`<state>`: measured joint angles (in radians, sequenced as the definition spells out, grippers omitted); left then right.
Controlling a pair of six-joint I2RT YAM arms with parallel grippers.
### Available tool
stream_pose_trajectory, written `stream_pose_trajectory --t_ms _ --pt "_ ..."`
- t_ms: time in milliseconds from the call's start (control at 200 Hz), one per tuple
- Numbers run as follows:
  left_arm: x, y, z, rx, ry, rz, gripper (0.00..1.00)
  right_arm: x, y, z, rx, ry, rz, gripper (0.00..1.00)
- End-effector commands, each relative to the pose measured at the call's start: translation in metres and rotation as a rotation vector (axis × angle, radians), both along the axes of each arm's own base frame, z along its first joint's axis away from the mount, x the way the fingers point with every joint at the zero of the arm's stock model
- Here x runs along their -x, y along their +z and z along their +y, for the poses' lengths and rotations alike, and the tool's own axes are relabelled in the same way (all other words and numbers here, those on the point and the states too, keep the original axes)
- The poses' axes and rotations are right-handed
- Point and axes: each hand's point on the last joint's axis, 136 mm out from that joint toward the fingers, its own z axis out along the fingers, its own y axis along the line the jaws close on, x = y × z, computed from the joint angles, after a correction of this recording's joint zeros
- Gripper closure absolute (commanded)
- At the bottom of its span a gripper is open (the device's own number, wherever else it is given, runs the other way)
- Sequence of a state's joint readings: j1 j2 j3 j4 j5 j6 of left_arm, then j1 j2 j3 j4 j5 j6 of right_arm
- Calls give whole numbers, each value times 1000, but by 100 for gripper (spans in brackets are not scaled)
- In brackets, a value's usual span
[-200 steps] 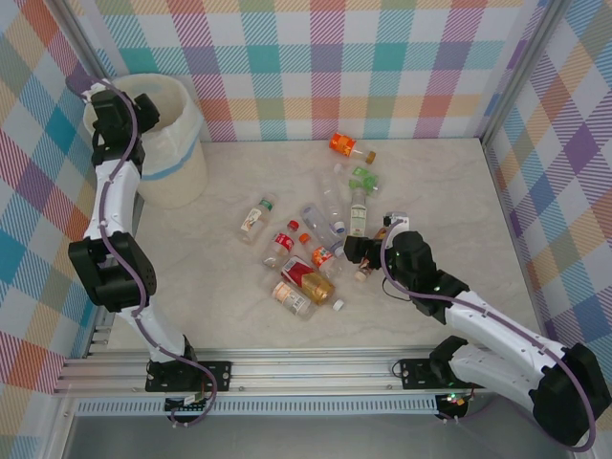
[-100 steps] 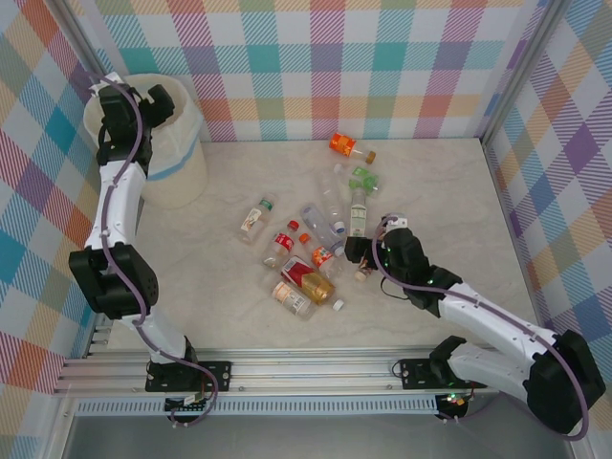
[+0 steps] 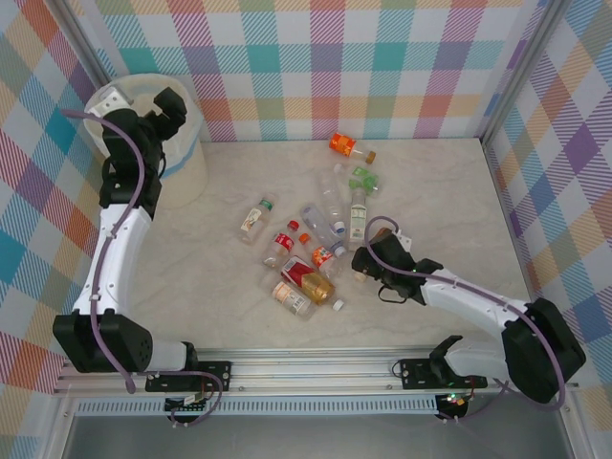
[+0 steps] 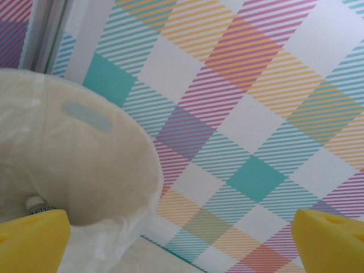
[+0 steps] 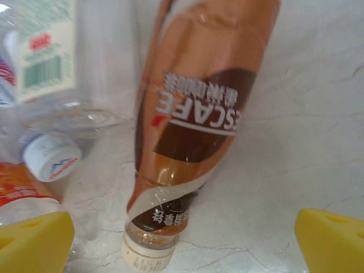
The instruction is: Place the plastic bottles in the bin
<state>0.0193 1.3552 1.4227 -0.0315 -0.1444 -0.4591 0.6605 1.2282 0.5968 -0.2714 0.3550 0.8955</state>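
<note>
Item: brown-label bottle [image 5: 196, 108], lying on bench [image 5: 318, 114] between spread, empty pads of our right end effector [image 5: 182, 242]. Left end effector [image 4: 182, 242] gapes empty over bin [image 4: 96, 170]. We fear the slick bottle rolling out as pads close.

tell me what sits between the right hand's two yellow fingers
In the right wrist view, a brown-label bottle lies on the table between the fingers of the open right hand, cap nearest the camera.

Top view: high, spanning desk [image 3: 210, 287] and bin [image 3: 186, 177]. Left wrist: close at bin rim. Right wrist: close over bottle [image 5: 193, 114].
</note>
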Motion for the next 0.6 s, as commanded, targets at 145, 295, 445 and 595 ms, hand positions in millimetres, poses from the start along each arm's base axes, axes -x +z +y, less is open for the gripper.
stream_pose_trajectory --t_ms 145,295,445,595 --pt "30 0 17 268 139 -124 0 -11 -8 21 55 -63 51 2" --pt "36 -24 15 333 138 -58 0 -9 -21 18 128 -105 76 8" --pt "45 -48 2 370 70 -9 0 -6 -33 13 148 -131 97 14" --pt "55 -76 -19 374 -12 81 0 -6 -38 13 148 -106 74 25"
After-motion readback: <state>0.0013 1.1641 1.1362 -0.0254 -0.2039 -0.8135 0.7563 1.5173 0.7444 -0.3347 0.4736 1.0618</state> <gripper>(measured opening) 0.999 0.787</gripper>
